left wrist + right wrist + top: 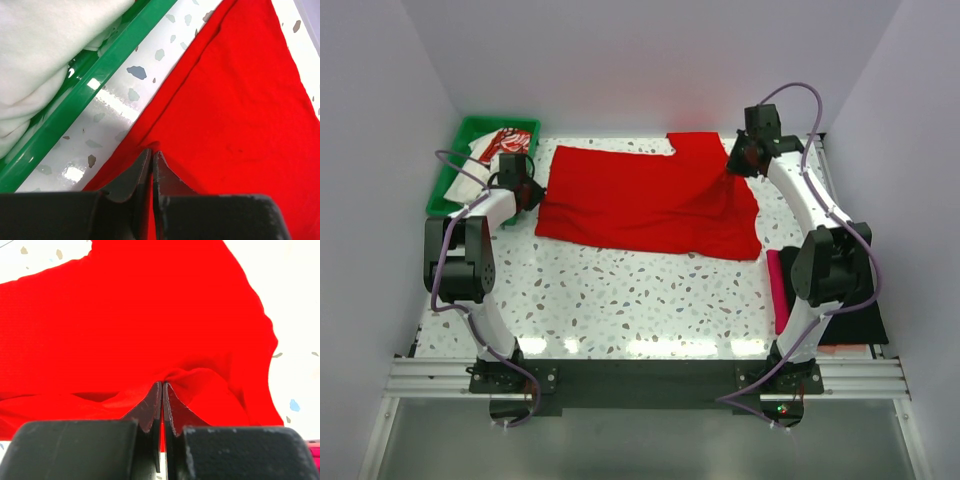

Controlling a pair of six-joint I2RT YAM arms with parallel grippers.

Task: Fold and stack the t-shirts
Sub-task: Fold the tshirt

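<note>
We're looking at the red t-shirt (pixel 640 200) lying spread across the far half of the speckled table (pixel 620 290), mostly flat, with one sleeve sticking out toward the far edge.

The left gripper (pixel 151 152) is sitting down at the shirt's left edge. Its fingers are pressed together with red cloth pinched between them, right where the hem is meeting the bare tabletop. Just left of it, the green tray (pixel 90 95) is running along the table's left side. The white t-shirt (pixel 495 145) with the red print is sitting bunched up inside it.

Over on the far right, the right gripper (pixel 162 385) is also clamping the red shirt. Its fingers are squeezed tight on a small puckered fold, and the fabric around that spot is rising up in wrinkles toward it.

At the near right, a folded magenta t-shirt (pixel 780 290) is peeking out beside the right arm. A black t-shirt (pixel 865 325) is lying just right of it. The arm is hiding a good part of both, so we can't tell how neatly they're stacked.
</note>
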